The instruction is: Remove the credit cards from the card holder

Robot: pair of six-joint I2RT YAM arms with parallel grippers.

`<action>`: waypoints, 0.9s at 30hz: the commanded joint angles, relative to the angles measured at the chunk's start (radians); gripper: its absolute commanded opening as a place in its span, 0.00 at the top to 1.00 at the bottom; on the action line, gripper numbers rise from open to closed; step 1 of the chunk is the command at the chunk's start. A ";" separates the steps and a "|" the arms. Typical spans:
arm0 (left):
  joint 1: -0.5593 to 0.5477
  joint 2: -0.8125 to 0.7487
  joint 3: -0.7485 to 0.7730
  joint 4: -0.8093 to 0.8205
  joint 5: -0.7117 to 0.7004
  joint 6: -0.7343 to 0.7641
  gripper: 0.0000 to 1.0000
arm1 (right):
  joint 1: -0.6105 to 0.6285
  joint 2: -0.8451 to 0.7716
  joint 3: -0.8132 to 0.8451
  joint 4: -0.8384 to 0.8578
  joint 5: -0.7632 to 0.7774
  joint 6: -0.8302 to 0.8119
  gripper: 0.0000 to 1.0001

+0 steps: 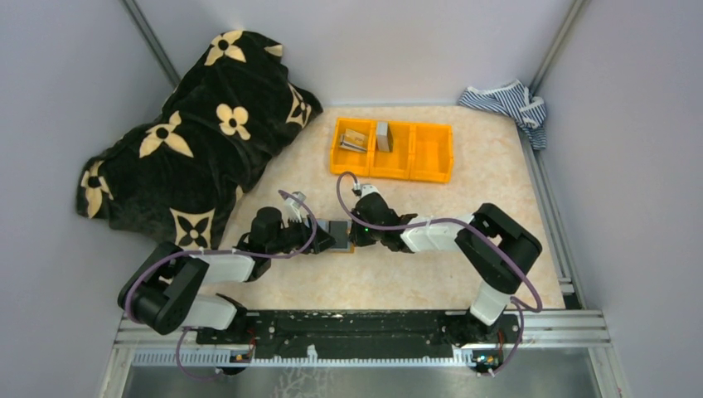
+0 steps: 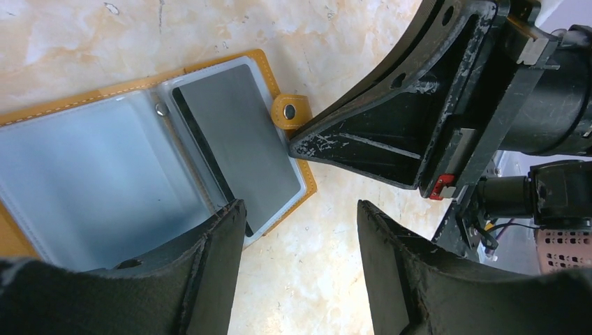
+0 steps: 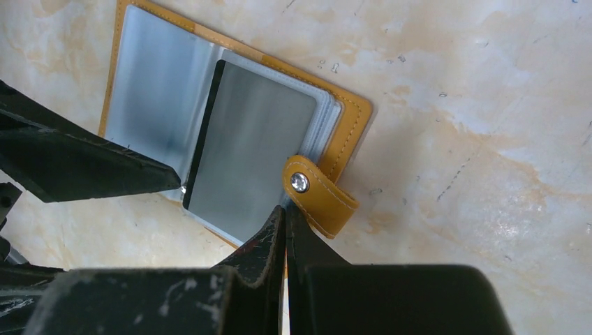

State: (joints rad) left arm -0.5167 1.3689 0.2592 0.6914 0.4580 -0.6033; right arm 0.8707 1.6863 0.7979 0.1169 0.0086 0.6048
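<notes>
The card holder (image 1: pixel 339 235) lies opened flat on the table (image 1: pixel 398 282), midway between the arms, with a grey card (image 2: pixel 241 146) in its clear sleeve. The left gripper (image 2: pixel 300 209) stands spread wide and holds nothing. One of its fingers is over the sleeve, the other past the holder's edge above bare table. The right gripper (image 3: pixel 285 213) is pinched together and empty, its tips at the edge beside the snap tab (image 3: pixel 317 199). The orange bin (image 1: pixel 391 174) sits well apart behind.

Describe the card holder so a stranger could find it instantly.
On the marbled table, look nearer than the orange bin, between the left gripper and the right gripper. The card holder lies open and flat: orange-tan, clear sleeves, snap tab.
</notes>
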 commanded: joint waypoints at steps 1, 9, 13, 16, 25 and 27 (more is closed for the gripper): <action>0.008 0.009 0.014 -0.006 -0.017 0.020 0.34 | 0.012 0.015 -0.002 0.022 0.015 0.003 1.00; 0.019 0.044 0.020 0.033 0.001 0.018 0.35 | 0.012 0.024 -0.004 0.011 0.022 0.000 1.00; 0.021 0.077 0.029 0.074 0.032 0.008 0.35 | 0.012 0.026 -0.006 0.010 0.022 0.000 1.00; 0.022 0.112 0.035 0.100 0.048 -0.003 0.35 | 0.010 0.026 -0.008 0.010 0.022 0.001 1.00; 0.032 0.077 0.047 0.025 -0.004 0.069 0.35 | 0.003 0.026 -0.022 0.022 0.014 0.001 1.00; 0.037 0.057 0.050 0.003 -0.018 0.104 0.35 | 0.002 0.030 -0.023 0.024 0.010 0.002 1.00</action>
State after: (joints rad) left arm -0.4900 1.4723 0.2829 0.7410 0.4717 -0.5816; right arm 0.8696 1.6901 0.7933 0.1360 0.0170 0.6060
